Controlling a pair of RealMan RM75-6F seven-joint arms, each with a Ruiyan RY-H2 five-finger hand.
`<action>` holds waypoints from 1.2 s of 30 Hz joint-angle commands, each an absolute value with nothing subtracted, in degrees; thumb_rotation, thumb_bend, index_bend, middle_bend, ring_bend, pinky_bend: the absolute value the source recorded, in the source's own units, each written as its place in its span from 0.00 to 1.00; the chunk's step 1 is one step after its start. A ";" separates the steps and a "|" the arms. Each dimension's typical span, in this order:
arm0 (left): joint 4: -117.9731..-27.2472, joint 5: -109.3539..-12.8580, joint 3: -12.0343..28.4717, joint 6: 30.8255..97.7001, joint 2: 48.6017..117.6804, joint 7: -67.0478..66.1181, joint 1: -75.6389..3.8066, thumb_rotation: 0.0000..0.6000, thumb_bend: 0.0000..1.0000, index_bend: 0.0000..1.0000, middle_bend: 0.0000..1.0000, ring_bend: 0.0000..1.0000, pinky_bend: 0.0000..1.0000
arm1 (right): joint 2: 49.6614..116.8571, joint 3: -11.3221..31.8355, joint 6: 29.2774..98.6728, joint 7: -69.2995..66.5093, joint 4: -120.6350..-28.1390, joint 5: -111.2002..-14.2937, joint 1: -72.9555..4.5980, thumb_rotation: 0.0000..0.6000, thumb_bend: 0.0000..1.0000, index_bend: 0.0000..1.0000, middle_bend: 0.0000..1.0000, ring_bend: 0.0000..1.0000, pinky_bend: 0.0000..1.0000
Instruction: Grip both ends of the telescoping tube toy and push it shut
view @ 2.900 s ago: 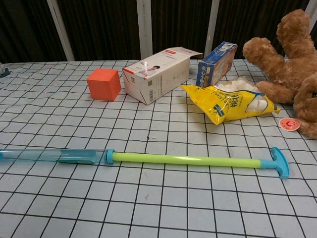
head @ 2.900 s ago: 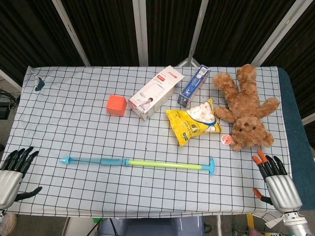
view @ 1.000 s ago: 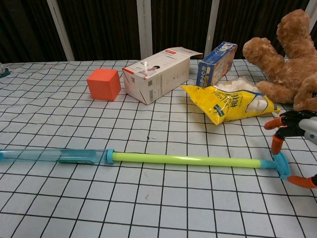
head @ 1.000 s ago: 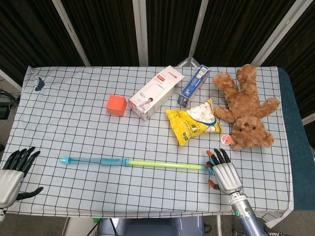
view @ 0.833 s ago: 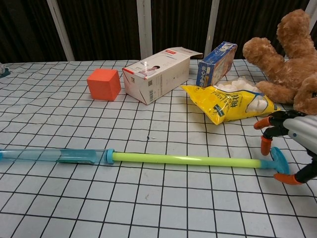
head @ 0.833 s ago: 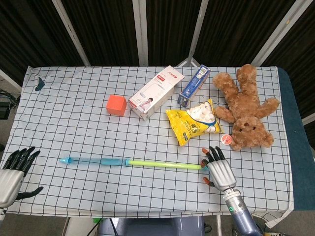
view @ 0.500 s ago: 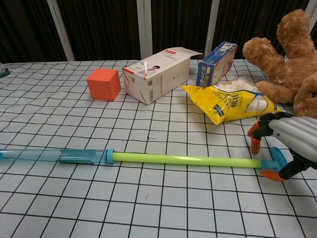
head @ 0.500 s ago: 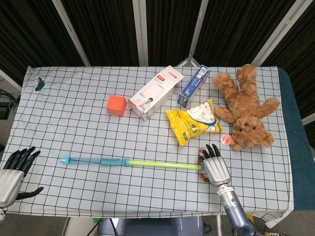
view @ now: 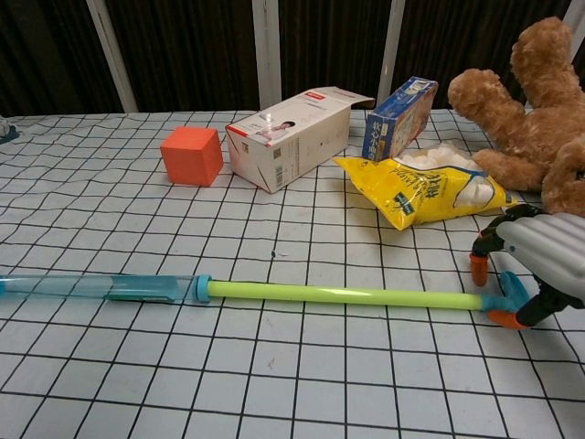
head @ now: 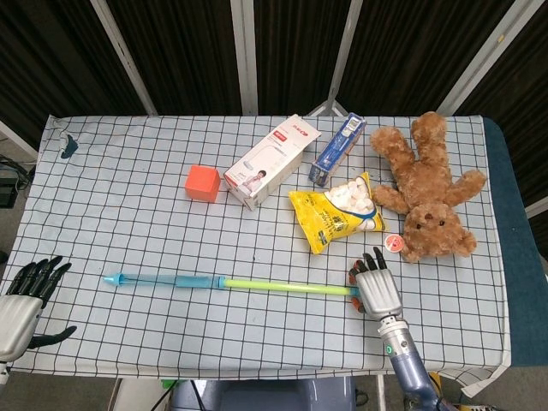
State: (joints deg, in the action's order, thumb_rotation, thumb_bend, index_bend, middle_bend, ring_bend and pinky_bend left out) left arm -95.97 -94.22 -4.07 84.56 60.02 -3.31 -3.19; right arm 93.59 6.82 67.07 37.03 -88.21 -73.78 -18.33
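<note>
One telescoping tube toy (head: 231, 283) lies stretched out across the lower middle of the frame. The right hand (head: 375, 289) sits over its blue handle end at lower right, fingers (view: 478, 261) curled around the handle; whether it truly grips, I cannot tell. The left hand (head: 21, 300) hovers at the lower left edge, fingers spread, holding nothing, apart from the tube's tip. Above: one orange cube (head: 203, 183), two boxes, one yellow bag (head: 336, 214), one teddy bear (head: 425, 186).
</note>
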 commanded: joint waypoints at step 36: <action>-96.29 -95.01 -4.24 84.84 60.17 -3.93 -3.25 1.00 0.09 0.00 0.00 0.00 0.00 | 90.98 4.62 68.35 36.38 -91.86 -71.89 -19.47 1.00 0.46 0.66 0.36 0.16 0.00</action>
State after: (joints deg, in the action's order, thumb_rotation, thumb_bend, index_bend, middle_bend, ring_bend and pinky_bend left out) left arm -96.22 -94.97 -4.24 84.90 60.16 -3.83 -3.20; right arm 91.56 4.88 68.10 36.68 -91.16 -71.41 -19.51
